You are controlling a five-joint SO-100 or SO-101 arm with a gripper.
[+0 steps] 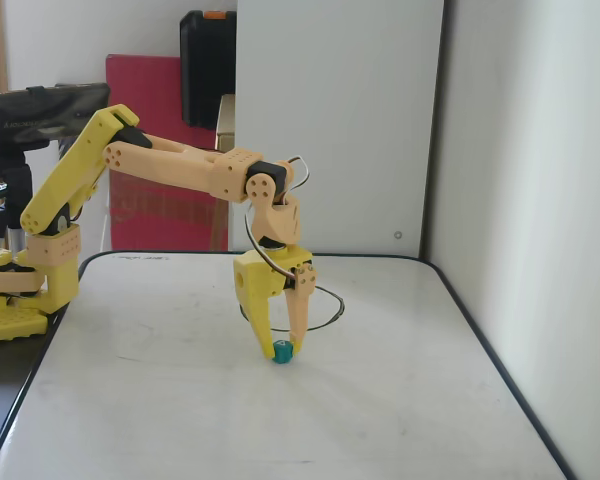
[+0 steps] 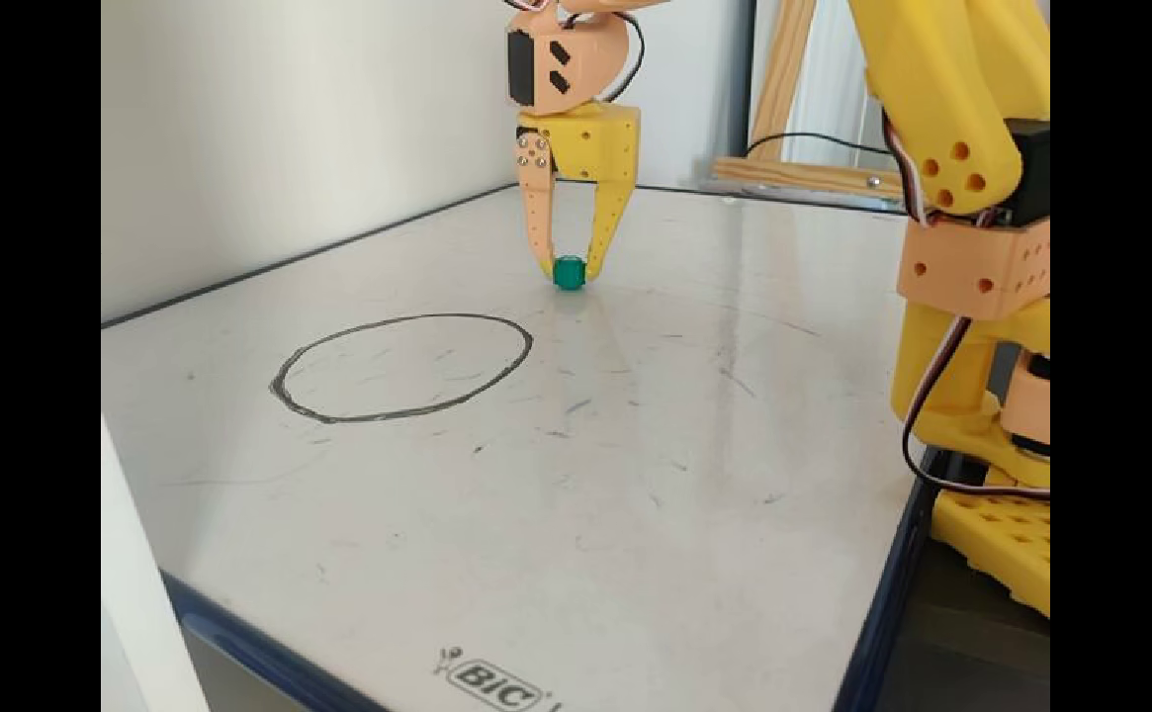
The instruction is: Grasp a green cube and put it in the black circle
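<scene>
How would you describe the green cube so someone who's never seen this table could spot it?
Start at the white board with the drawn black circle. Follow the yellow arm down to its fingers. The green cube sits between their tips, outside the circle, the only small green thing there.

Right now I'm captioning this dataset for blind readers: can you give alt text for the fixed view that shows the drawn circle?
A yellow and orange gripper points straight down with its fingertips closed around a small green cube on a white board. A hand-drawn black circle, nothing inside it, lies nearer the camera and to the left. The arm's base stands at the right edge.
</scene>
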